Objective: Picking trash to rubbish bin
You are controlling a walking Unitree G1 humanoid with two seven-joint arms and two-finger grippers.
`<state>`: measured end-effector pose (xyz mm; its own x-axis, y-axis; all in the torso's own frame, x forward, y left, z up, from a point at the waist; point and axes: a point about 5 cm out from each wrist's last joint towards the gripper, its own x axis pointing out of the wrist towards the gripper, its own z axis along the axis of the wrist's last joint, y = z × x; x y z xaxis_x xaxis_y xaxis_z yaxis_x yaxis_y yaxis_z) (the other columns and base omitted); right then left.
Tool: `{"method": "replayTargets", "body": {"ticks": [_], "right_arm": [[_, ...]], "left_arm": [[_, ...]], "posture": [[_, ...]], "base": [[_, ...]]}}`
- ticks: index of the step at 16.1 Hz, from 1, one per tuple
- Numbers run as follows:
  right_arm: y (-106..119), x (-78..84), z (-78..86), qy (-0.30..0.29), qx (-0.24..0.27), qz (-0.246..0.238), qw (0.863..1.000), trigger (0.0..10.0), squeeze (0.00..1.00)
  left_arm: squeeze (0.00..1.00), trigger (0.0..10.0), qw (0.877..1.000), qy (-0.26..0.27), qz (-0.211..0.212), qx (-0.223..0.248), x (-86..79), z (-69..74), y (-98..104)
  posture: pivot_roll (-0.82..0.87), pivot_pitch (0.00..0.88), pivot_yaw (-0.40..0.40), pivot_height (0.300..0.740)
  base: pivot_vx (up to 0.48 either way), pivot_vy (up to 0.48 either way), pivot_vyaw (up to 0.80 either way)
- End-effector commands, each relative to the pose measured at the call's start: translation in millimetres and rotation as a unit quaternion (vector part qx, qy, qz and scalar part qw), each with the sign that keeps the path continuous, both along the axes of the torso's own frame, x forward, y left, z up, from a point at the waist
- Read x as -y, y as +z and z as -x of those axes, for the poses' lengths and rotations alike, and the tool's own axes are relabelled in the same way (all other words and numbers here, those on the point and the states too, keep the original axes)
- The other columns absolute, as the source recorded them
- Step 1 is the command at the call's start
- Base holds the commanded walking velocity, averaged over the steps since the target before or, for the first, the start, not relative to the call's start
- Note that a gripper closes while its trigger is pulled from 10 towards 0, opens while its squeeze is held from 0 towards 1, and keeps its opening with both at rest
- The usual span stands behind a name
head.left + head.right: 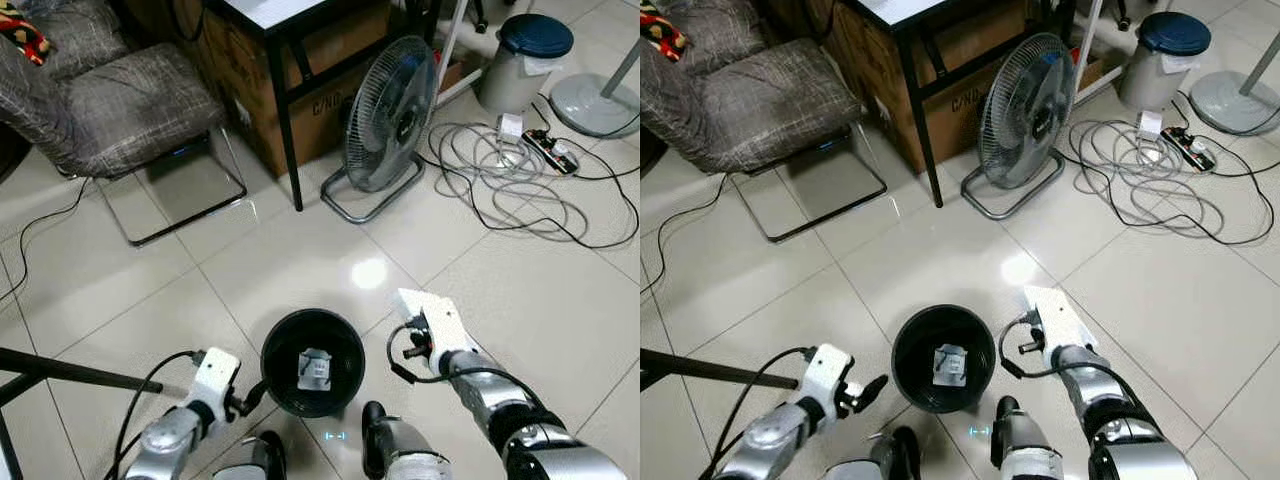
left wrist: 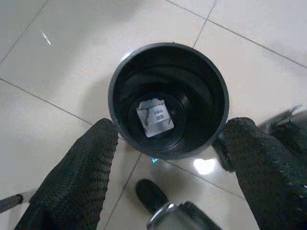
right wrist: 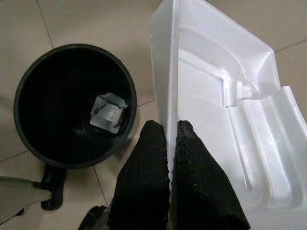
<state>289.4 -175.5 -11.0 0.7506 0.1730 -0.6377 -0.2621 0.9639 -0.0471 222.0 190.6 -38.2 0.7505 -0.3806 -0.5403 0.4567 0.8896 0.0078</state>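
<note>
A black round rubbish bin [image 1: 312,345] stands on the tiled floor just in front of me. A crumpled grey wrapper [image 1: 315,370] lies at its bottom. My right gripper [image 3: 171,136] is shut on the edge of a white moulded plastic tray [image 3: 216,96], held just right of the bin's rim and tilted on edge [image 1: 428,315]. My left gripper [image 1: 248,397] is low at the bin's left side. In the left wrist view its fingers [image 2: 81,177] stand wide open, with the bin [image 2: 168,98] seen between them and nothing held.
A standing fan [image 1: 388,115], a table leg [image 1: 285,120] and cardboard boxes stand ahead. Loose cables [image 1: 510,180] and a power strip [image 1: 550,150] lie far right, by a blue-lidded white bin [image 1: 525,60]. A grey chair [image 1: 110,100] is far left; a black bar [image 1: 60,370] near left.
</note>
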Motion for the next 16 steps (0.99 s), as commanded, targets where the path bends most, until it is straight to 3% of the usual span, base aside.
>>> {"method": "replayTargets", "body": {"ticks": [1, 8, 9, 11, 14, 16], "right_arm": [[-4.9, -1.1, 4.6, -0.001, -0.017, -0.007, 1.000, 10.0, 0.00], [-0.8, 2.1, 0.5, 0.001, -0.016, -0.010, 1.000, 10.0, 0.00], [0.0, 2.5, -0.3, 0.001, -0.016, -0.010, 1.000, 10.0, 0.00], [0.1, 2.4, -0.4, 0.001, -0.016, -0.010, 1.000, 10.0, 0.00], [-0.1, 1.8, -0.4, 0.001, -0.017, -0.012, 1.000, 10.0, 0.00], [2.0, -3.5, -3.2, -0.012, -0.015, -0.040, 0.999, 10.0, 0.00]], "left_arm": [[0.40, 10.0, 1.000, -0.013, -0.008, -0.015, -3.6, 11.0, -5.5], [0.40, 10.0, 0.998, -0.061, 0.026, -0.017, 2.0, 19.4, -3.1], [0.40, 10.0, 0.994, -0.094, 0.044, -0.017, 8.8, 23.5, -1.7], [0.39, 10.0, 0.992, -0.123, 0.028, -0.023, 9.5, 29.2, -3.6], [0.40, 10.0, 0.992, -0.122, 0.022, -0.026, 4.5, 30.3, -3.8], [0.39, 10.0, 0.992, -0.121, 0.019, -0.025, 1.9, 29.9, -2.1]], "posture": [[-0.10, 0.270, 0.047, 0.740], [-0.10, 0.273, 0.039, 0.740], [-0.10, 0.273, 0.039, 0.740], [-0.10, 0.273, 0.039, 0.740], [-0.10, 0.275, 0.042, 0.740], [-0.09, 0.274, 0.043, 0.740]], "base": [[0.000, 0.000, 0.00], [0.000, 0.000, 0.00], [0.000, 0.000, 0.00], [0.000, 0.000, 0.00], [0.000, 0.000, 0.00], [0.000, 0.000, 0.00]]}}
